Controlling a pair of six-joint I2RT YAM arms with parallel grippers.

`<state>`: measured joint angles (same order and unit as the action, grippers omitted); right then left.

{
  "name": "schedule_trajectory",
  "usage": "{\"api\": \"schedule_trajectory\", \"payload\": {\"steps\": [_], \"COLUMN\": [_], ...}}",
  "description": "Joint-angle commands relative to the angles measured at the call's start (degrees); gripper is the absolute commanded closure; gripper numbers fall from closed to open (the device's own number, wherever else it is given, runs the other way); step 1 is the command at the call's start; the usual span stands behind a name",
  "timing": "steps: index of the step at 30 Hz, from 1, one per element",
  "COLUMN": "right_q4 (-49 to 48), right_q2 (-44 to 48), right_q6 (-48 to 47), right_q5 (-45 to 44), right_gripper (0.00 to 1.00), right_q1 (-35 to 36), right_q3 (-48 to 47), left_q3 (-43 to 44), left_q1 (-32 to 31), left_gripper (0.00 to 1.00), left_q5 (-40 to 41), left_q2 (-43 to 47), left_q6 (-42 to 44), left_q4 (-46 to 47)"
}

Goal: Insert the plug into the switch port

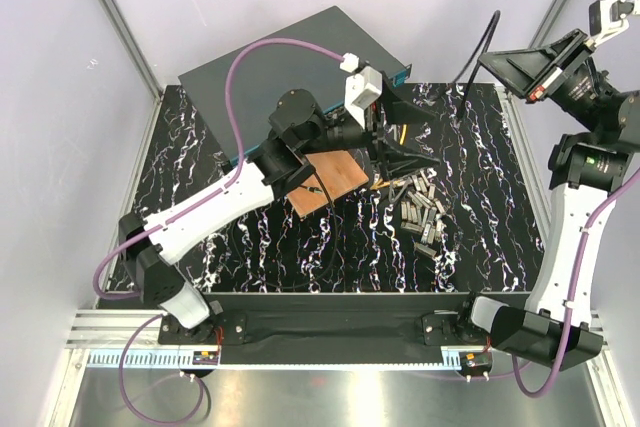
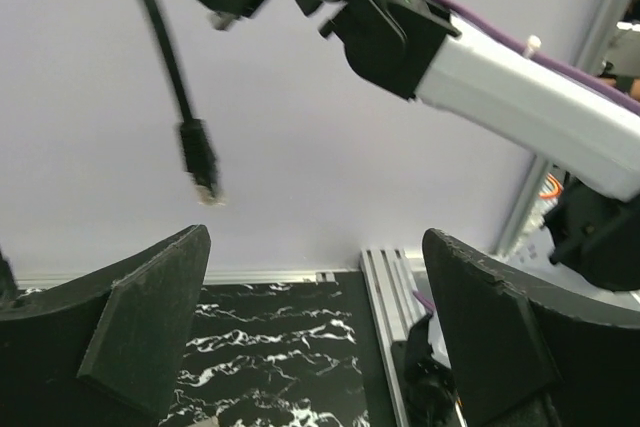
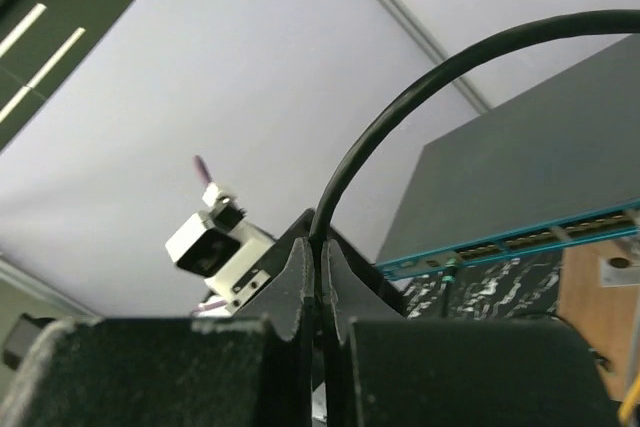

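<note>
The plug [image 2: 203, 172], hanging free in the air on the cable [image 3: 400, 117] that is pinched between the closed fingers of the right gripper [image 3: 320, 277] (well short of the switch [image 1: 270, 67] at the far left), is best steadied between the wide-spread fingers of the left gripper [image 2: 315, 317] before insertion is attempted.

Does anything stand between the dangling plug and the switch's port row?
Yes. The left arm lies across the switch's teal front edge, and its open left claw hangs just before the ports, between them and the plug on the cable.
</note>
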<state>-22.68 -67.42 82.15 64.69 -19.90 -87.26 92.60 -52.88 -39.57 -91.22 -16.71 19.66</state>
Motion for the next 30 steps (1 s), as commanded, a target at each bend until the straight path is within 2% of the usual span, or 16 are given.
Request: {"api": "schedule_trajectory", "payload": {"steps": [1, 15, 20, 25, 26, 28, 29, 30], "right_q4": [-12.03, -14.15, -14.15, -14.24, -14.24, -14.50, -14.50, -14.50], "right_q2": [1.94, 5.01, 5.63, 6.07, 5.98, 5.90, 5.89, 5.63], "right_q6": [10.74, 14.18, 14.09, 14.00, 14.00, 14.09, 14.00, 13.66], "right_q5": [1.41, 1.76, 1.67, 1.76, 1.85, 1.85, 2.02, 2.20], "right_gripper": [1.00, 1.00, 1.00, 1.00, 1.00, 1.00, 1.00, 1.00], "right_q1": [-0.14, -0.14, -0.05, -0.05, -0.05, -0.05, -0.05, -0.05], "right_q3": [1.30, 4.20, 5.52, 5.88, 5.79, 5.70, 5.53, 5.35], "left_q3": [3.81, 6.54, 8.48, 8.92, 8.92, 8.65, 8.39, 8.30], "left_q1": [-0.29, -1.17, -2.13, -2.75, -2.75, -2.75, -2.75, -2.84], "left_gripper": [0.08, 0.18, 0.27, 0.51, 0.62, 0.71, 0.82, 0.90], "left_q5": [4.15, 3.98, 2.92, 2.22, 2.13, 1.78, 1.69, 1.17], "left_q2": [-1.15, -5.37, -7.48, -8.45, -8.45, -8.10, -7.84, -7.48], "left_q6": [-0.34, -4.91, -8.67, -11.06, -11.24, -11.33, -10.81, -10.28], "left_q4": [6.18, 8.02, 9.42, 11.63, 11.63, 11.28, 10.93, 9.53]}}
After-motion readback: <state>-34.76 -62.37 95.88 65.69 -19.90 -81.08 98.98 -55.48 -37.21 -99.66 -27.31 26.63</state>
